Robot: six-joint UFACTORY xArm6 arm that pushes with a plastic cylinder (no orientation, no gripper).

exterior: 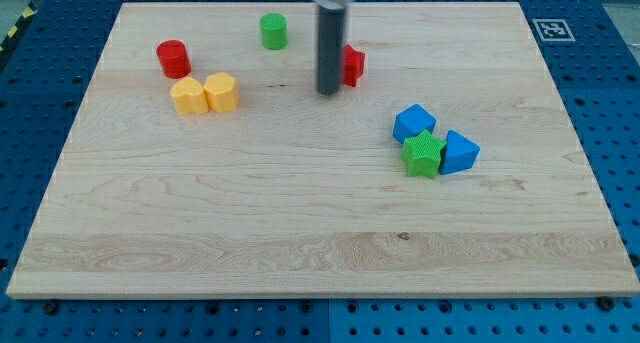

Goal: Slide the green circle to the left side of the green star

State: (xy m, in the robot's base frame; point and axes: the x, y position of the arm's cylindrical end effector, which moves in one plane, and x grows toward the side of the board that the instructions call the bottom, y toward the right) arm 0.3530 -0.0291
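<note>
The green circle (273, 30) stands near the view's top, left of centre. The green star (423, 154) sits at the right of centre, wedged between two blue blocks. My tip (329, 91) is the lower end of the dark rod, just left of a red block (352, 65). The tip is to the right of and below the green circle, apart from it, and up-left of the green star.
A blue block (414, 121) touches the star's top and another blue block (459, 153) its right. A red cylinder (173, 59) and two yellow blocks (187, 96) (221, 91) sit at the upper left. The wooden board (300, 233) lies on a blue perforated table.
</note>
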